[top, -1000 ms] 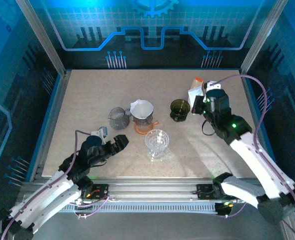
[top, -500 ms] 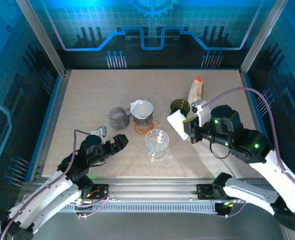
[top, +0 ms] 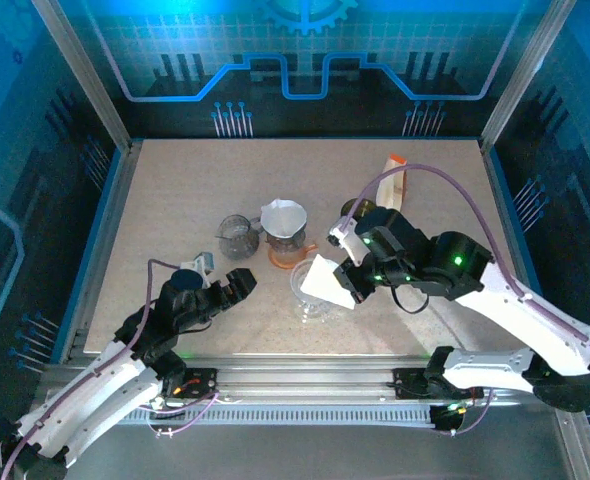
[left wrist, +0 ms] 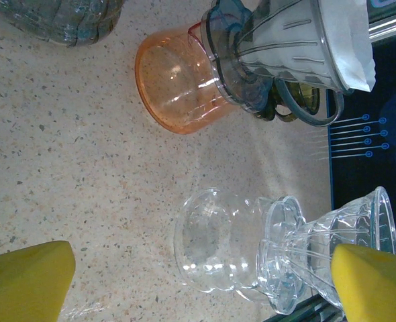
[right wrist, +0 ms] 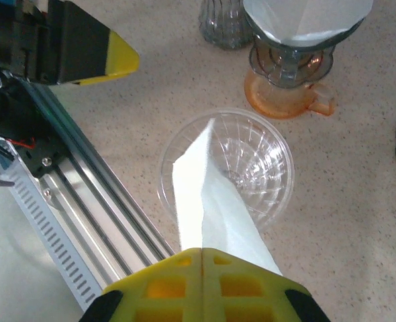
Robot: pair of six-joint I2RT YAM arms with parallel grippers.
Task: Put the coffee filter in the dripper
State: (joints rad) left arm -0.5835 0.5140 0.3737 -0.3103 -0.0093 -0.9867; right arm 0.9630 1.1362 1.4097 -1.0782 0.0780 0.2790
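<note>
- the left gripper (top: 231, 291) is hovering low over the table (top: 175, 190), to the near left of the clear dripper (top: 313, 287), with its jaws spread as wide as they go and gripping nothing.
- in the left wrist view its yellow fingers (left wrist: 25, 280) are standing far apart at the frame's two lower corners, with the clear dripper showing between them, and neither is touching it.
- a smoky glass cup (top: 237, 237) is standing beyond and to the left of the clear dripper, well apart from it.
- a second dripper (top: 285, 222) is sitting on an orange cup (top: 293, 256) just beyond the clear dripper, and it is already carrying a white paper.
- the clear dripper is standing upright on a clear glass cup with its mouth open upward.
- the coffee filter (right wrist: 208, 194) is hanging folded flat over the clear dripper's mouth, its free corner reaching near the rim; whether it is touching the glass cannot be told.
- the right gripper (top: 352, 284) is hovering just right of the clear dripper, its jaws pressed together on the coffee filter's near edge.
- a dark cup (top: 355, 210) is sitting beyond and to the right of the clear dripper, partly hidden by the right arm.
</note>
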